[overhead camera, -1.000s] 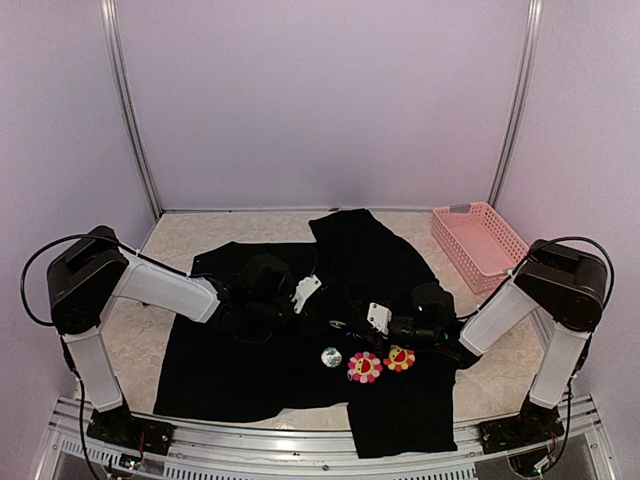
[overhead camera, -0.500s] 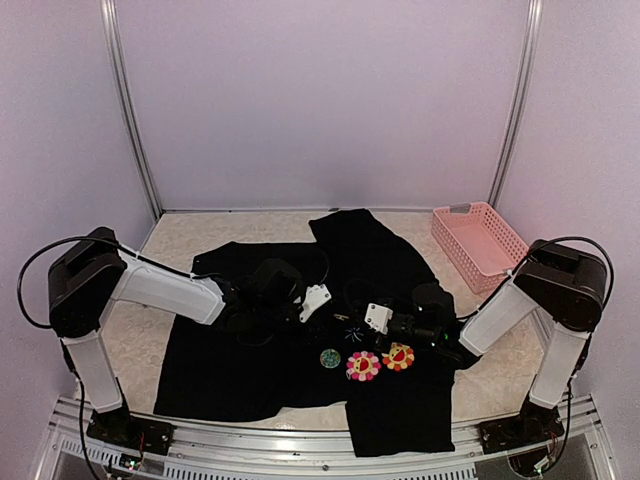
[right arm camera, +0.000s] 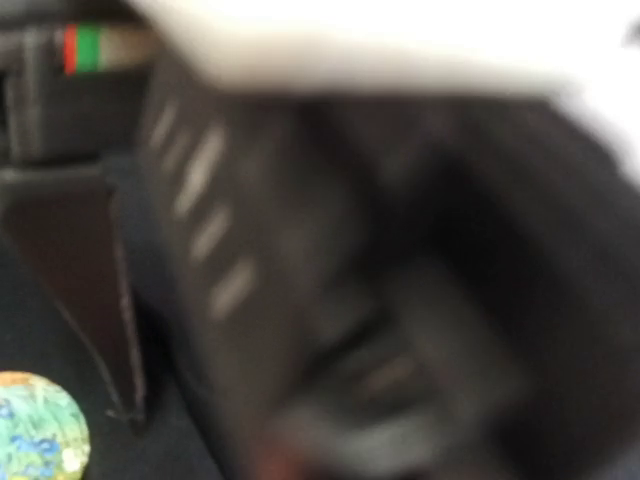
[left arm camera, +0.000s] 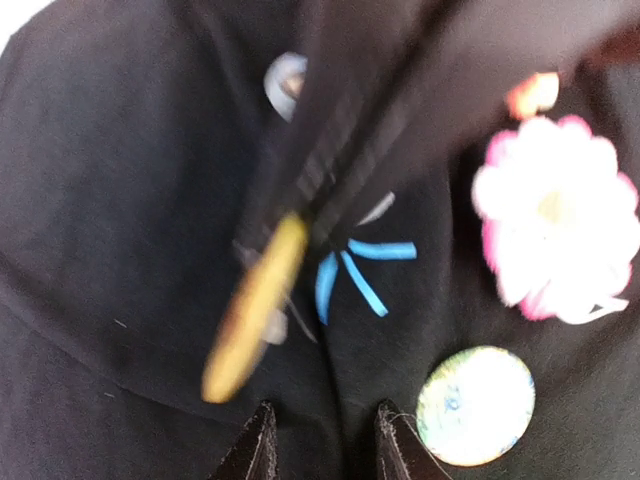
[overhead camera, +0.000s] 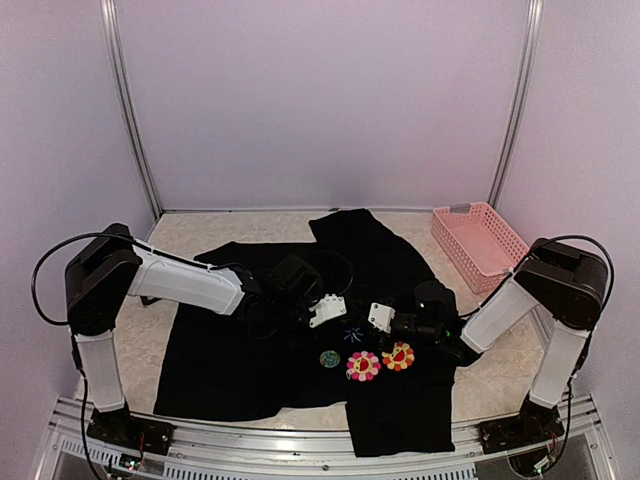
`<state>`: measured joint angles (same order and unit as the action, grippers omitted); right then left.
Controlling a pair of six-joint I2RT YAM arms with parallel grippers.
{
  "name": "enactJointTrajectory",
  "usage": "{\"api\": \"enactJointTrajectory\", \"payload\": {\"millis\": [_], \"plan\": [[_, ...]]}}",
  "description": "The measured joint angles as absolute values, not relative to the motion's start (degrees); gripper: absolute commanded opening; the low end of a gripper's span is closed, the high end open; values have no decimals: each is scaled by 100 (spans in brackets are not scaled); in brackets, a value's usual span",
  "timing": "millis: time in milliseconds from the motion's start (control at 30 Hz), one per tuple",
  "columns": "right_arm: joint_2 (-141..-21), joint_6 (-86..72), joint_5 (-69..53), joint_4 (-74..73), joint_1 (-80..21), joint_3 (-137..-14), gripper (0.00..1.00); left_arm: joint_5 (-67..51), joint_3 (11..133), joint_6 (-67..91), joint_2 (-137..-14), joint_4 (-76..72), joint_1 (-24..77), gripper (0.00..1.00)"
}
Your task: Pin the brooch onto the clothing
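From above, the large black short-sleeved shirt [overhead camera: 250,360] lies spread flat on the pale table [overhead camera: 185,235], and both arms reach in over its middle. The left claw [overhead camera: 342,316] and the right claw [overhead camera: 362,322] point at each other, tips close together above a small light-blue star mark [overhead camera: 350,335]. Just nearside of the two claws lie a small round greenish brooch [overhead camera: 329,357], a pink flower badge [overhead camera: 363,366] and an orange flower badge [overhead camera: 399,356]. A pink plastic basket [overhead camera: 478,245] stands well apart, beyond the right claw. In the left wrist view, the left claw [left arm camera: 325,455] has its two dark tips a little apart, with only black cloth showing in the gap; no object sits between them. The star mark [left arm camera: 355,275] lies straight ahead of the tips, the round brooch [left arm camera: 475,405] just to their right and the pink flower [left arm camera: 560,230] further right. The right claw [left arm camera: 320,195] slants in from above as one dark tapering shape, with a blurred yellow oblong piece [left arm camera: 255,305] at its tip. Whether it grips that piece cannot be told. The right wrist view is mostly blur, a dark and white body filling it. The round brooch [right arm camera: 35,425] shows at the lower left, and the claw's own opening cannot be read.
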<state>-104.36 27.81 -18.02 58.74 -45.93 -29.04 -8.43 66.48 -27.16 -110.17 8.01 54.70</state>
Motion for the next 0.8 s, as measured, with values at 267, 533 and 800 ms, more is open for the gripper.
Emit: {"api": "enactJointTrajectory", "payload": {"millis": [267, 533, 800], "plan": [[-10436, 2871, -1931, 5774, -4589, -2904, 0, -652, 6650, -2851, -11205, 974, 5507, 0], [-10510, 3063, -1929, 5765, -4589, -2939, 0, -1057, 6425, -2497, -11052, 716, 5465, 0], [-10656, 3411, -1649, 5765, -4698, -3059, 0, -1627, 6348, -2180, -10798, 515, 5282, 0]]}}
